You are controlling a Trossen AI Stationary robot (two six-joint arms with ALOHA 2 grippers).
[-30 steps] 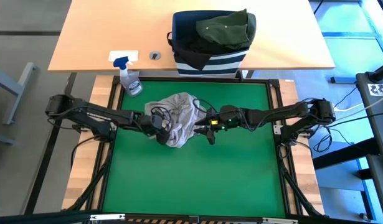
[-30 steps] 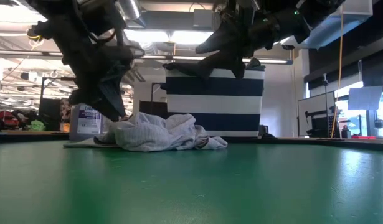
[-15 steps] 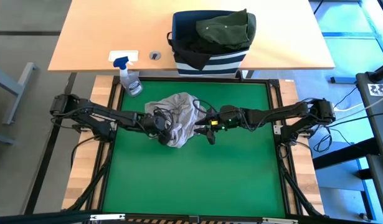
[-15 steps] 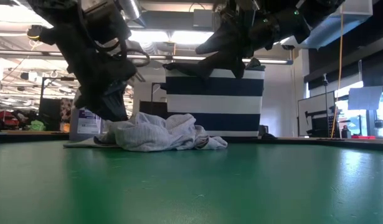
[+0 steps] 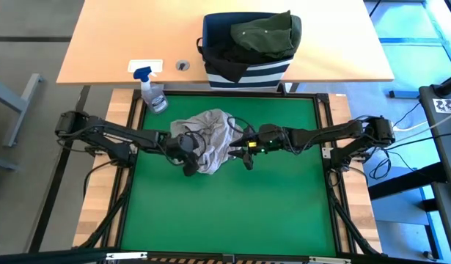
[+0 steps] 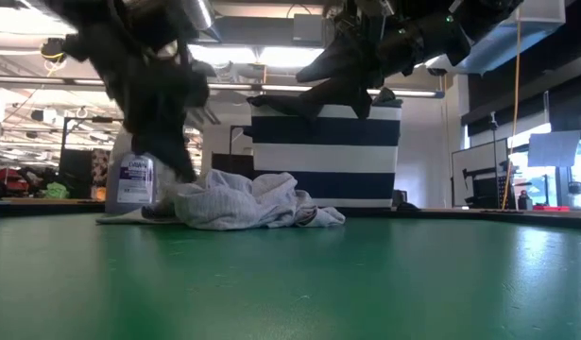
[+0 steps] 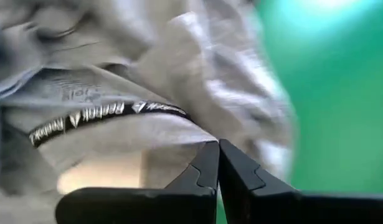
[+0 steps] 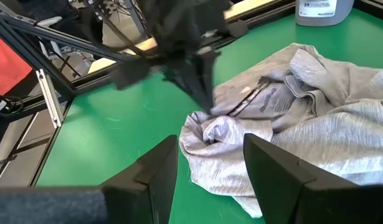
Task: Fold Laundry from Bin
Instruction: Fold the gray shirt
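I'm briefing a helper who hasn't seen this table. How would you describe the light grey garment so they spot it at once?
Find the green mat framed in black between the two dark arms. Near its far edge, in front of the striped navy bin, lies a crumpled light grey garment, with the left gripper at its near-left edge. Unlike the dark olive garment in the bin, it is pale and out on the mat.

Left arm stretched low across from its own side, wrist pitched down, left gripper (image 5: 190,164) at the mid-table; its fingers (image 7: 207,163) pressed together tip to tip, a bit of the grey garment pinched between them. Right arm reaches in from the opposite side at a greater height, right gripper (image 5: 243,155) facing the left one and near it, its fingers (image 8: 163,163) spread well apart, holding nothing.
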